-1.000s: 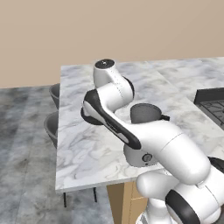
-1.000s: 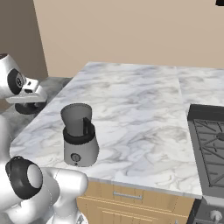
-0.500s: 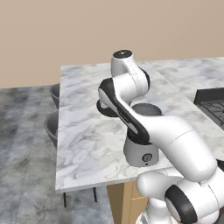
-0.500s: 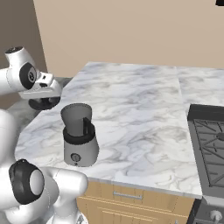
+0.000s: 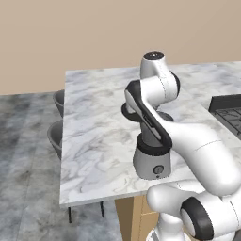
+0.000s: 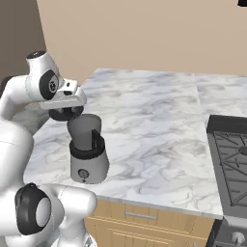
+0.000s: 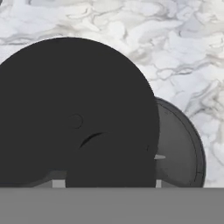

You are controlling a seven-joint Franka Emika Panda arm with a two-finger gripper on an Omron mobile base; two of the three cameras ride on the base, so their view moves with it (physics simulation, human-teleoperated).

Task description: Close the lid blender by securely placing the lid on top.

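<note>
The blender (image 6: 88, 161) stands near the counter's front left corner, with a light grey base, a front knob and a dark open jar (image 6: 85, 129). My gripper (image 6: 66, 110) is shut on the black round lid (image 6: 63, 114), which hangs at the jar's rim, offset to its left and overlapping it. From the left base view my arm covers the jar; the blender base (image 5: 149, 164) and an edge of the lid (image 5: 126, 112) show. Looking down from the hand, the lid (image 7: 74, 109) fills the left and the jar's mouth (image 7: 181, 148) peeks out at the lower right.
A dark stove cooktop (image 6: 232, 164) is set into the counter at the right. The marble counter (image 6: 154, 111) stretches behind the blender. Two grey stools (image 5: 56, 134) stand on the floor off the counter's left edge. A wood drawer front (image 6: 140, 217) lies below.
My arm has swung from the counter's left edge toward the blender, carrying the lid up to the jar's rim. The blender has not moved.
</note>
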